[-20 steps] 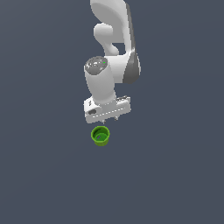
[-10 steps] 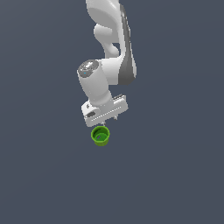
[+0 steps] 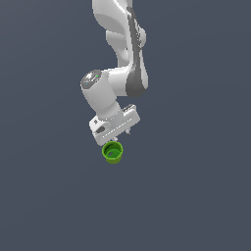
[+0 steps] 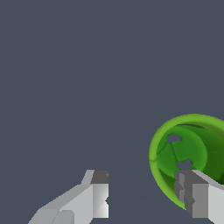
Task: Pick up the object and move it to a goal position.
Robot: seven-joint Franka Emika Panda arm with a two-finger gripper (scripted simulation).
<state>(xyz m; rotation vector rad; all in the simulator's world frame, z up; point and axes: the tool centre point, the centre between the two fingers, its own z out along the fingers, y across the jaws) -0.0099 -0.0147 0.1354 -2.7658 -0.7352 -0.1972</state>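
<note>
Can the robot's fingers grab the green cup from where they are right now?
Probably not yet. The fingers are open, but the green cup sits off to one side, with one finger over its rim. Nothing else blocks it; the gripper likely needs to shift over first.

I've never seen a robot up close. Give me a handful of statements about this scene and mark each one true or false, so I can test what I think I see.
1. The cup is bright green. True.
2. The cup is filled to the brim with liquid. False: the wrist view shows a hollow, empty inside.
3. The pincer is wide open. True: its two fingers stand well apart.
4. The cup sits squarely between the two fingers. False: in the wrist view one finger overlaps the cup's rim and the other stands off to the side, with the gap between them empty.
5. Several other objects lie around the cup. False: only the cup and the arm show against the plain grey ground.
</note>
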